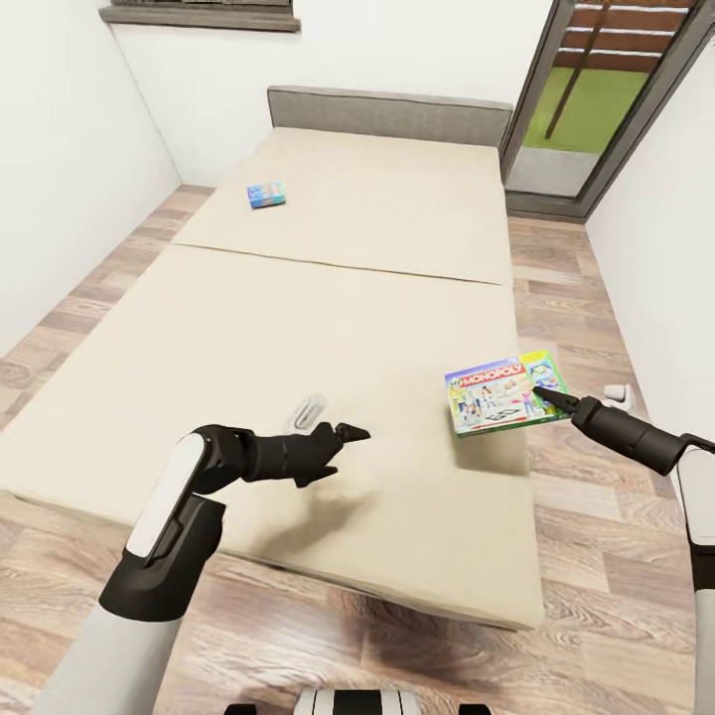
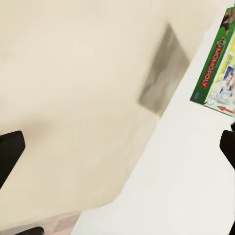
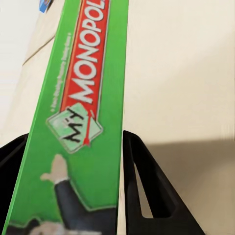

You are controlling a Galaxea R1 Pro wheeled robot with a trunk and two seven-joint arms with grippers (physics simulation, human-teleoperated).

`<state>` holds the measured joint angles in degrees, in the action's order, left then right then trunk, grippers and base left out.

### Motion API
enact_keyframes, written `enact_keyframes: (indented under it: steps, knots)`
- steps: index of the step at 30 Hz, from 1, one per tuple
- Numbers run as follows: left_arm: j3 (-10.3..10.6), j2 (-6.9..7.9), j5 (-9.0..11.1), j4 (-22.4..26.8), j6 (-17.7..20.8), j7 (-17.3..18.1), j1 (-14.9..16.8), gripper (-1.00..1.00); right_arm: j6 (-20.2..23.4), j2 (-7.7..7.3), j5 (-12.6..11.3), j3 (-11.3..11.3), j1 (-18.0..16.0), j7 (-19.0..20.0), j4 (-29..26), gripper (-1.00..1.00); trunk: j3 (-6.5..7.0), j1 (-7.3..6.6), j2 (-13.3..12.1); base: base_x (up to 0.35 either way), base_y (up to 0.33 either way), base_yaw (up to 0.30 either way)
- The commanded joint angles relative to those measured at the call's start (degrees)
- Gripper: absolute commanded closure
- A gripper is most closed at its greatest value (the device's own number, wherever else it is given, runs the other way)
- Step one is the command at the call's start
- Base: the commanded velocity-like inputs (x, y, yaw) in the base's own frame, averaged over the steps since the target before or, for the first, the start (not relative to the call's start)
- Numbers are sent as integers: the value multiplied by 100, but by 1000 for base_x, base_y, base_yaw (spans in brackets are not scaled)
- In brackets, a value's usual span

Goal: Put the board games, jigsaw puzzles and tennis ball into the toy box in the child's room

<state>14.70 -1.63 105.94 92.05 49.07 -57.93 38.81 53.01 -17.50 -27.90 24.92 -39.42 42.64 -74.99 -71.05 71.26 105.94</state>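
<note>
The green-edged MONOPOLY board game (image 1: pixel 504 393) hangs slightly above the bed's right edge and casts a shadow on the mattress. My right gripper (image 1: pixel 549 396) is shut on the box's right end; in the right wrist view the box (image 3: pixel 83 98) sits between both black fingers (image 3: pixel 147 186). A second board game, blue with a yellow title (image 1: pixel 266 194), lies flat on the far left of the bed. My left gripper (image 1: pixel 343 449) hovers open over the near part of the mattress, holding nothing; the left wrist view has its fingers (image 2: pixel 10 152) spread wide and the MONOPOLY box (image 2: pixel 215 68) off to one side.
The wide beige bed (image 1: pixel 298 328) has a grey headboard (image 1: pixel 387 111) against the back wall. A small pale object (image 1: pixel 309 409) lies on the mattress by my left gripper. Another white item (image 1: pixel 619 395) sits on the plank floor at right. A glass door (image 1: pixel 596 109) stands at back right.
</note>
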Motion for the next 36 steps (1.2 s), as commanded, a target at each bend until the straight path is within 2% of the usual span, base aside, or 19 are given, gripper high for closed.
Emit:
enact_keyframes:
  steps: [1,5,9,10,13,14,18,22,25,30,36]
  knots:
    - [-32,24,41,3,9,-12,-15,-100,33,4,20,4,-4,23,1,100,25,-23,-40,0,0,-70]
    - [-70,86,-16,1,11,92,-61,-100,49,14,22,-6,-4,21,2,100,134,-111,-201,0,0,-74]
    - [-159,214,-261,-3,13,396,-186,-100,66,39,26,-134,-4,16,2,100,243,-199,-361,0,0,-78]
    - [-159,214,-261,-3,13,396,-186,-100,66,39,26,-134,-4,16,2,100,271,-221,-401,0,0,-78]
    - [-317,302,-458,-3,14,737,-322,-100,74,46,24,-261,-4,-35,15,100,353,-287,-521,0,0,-79]
    - [-317,302,-458,-3,14,737,-322,-100,74,46,24,-261,-4,-35,15,100,380,-308,-562,0,0,-79]
    - [-599,429,-671,-3,14,1259,-575,-100,96,57,20,-360,-12,-269,137,100,485,-396,-722,0,0,-74]
    - [-710,505,-785,-8,13,1512,-719,-100,168,64,12,-392,-38,-441,343,100,578,-484,-882,0,0,-49]
    - [-806,582,-1026,-21,9,1850,-942,-100,382,107,-9,-433,-69,-611,632,100,641,-550,-1003,0,0,-27]
    - [-863,597,-1345,-31,3,2239,-1229,-100,590,154,-29,-442,-84,-713,795,100,738,-660,-1203,0,0,-13]
    - [-879,588,-1564,-37,-2,2478,-1427,-100,677,175,-41,-432,-79,-753,854,100,849,-792,-1444,0,0,-5]
